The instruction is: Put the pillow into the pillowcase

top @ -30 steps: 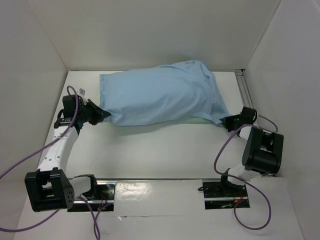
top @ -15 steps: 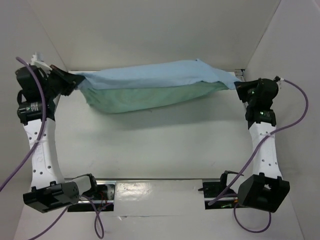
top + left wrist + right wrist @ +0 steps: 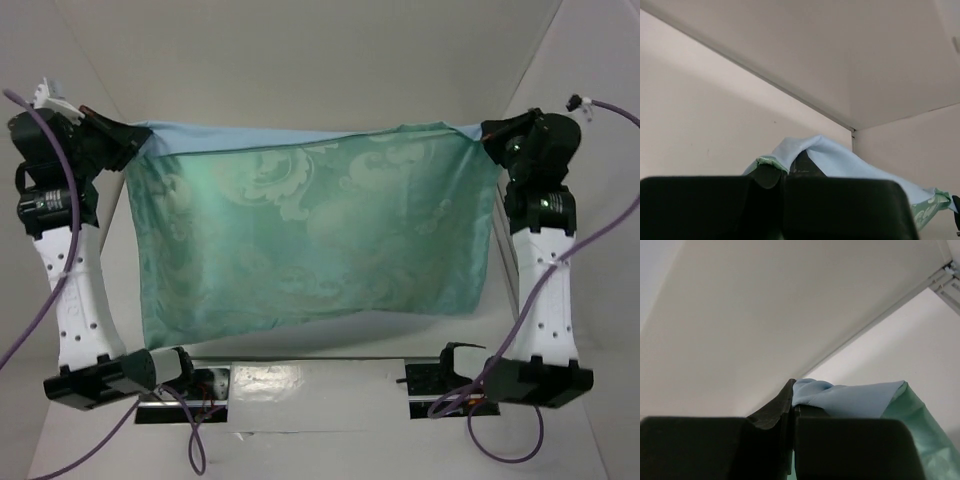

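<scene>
The pillowcase [image 3: 310, 235] hangs high between both arms, its sea-green leafy face toward the top camera and a strip of light blue along its top edge. It looks flat, as if empty; the pillow itself is not in view. My left gripper [image 3: 128, 140] is shut on the pillowcase's top left corner. My right gripper [image 3: 487, 137] is shut on its top right corner. In the left wrist view the blue cloth [image 3: 840, 160] drapes over my closed gripper [image 3: 785, 172]. In the right wrist view the blue and green cloth [image 3: 855, 399] is pinched in my gripper [image 3: 792, 405].
White walls [image 3: 300, 60] enclose the table on three sides. A metal rail [image 3: 300, 370] with the arm bases runs along the near edge. Purple cables [image 3: 40, 330] loop beside both arms.
Both arms rose from the table with the pillowcase's two corners. The case went from lying on the table to hanging stretched, green face toward the camera.
</scene>
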Robot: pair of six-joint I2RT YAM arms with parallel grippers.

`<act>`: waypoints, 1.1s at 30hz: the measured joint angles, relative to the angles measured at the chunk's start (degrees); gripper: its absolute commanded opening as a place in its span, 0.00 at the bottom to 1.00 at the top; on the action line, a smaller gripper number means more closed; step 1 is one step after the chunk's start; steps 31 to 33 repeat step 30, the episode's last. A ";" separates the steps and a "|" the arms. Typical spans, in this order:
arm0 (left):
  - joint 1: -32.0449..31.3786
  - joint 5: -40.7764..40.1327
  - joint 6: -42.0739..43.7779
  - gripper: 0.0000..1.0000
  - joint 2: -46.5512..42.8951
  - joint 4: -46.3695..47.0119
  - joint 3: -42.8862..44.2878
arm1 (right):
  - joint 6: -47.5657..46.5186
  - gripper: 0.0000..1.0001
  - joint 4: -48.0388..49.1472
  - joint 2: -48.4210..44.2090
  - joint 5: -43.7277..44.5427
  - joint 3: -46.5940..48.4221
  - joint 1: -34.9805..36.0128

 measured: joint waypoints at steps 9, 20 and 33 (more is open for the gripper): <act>-3.19 -3.67 2.82 1.00 19.23 12.81 -14.86 | -5.60 0.96 1.57 30.14 1.33 4.85 5.81; -15.56 -5.66 13.60 0.99 14.47 5.75 -5.03 | -14.84 1.00 -5.38 23.93 7.72 8.57 7.74; -22.56 -6.25 15.28 0.99 -8.20 2.54 -26.84 | -17.90 1.00 -11.17 3.30 17.55 -10.51 6.34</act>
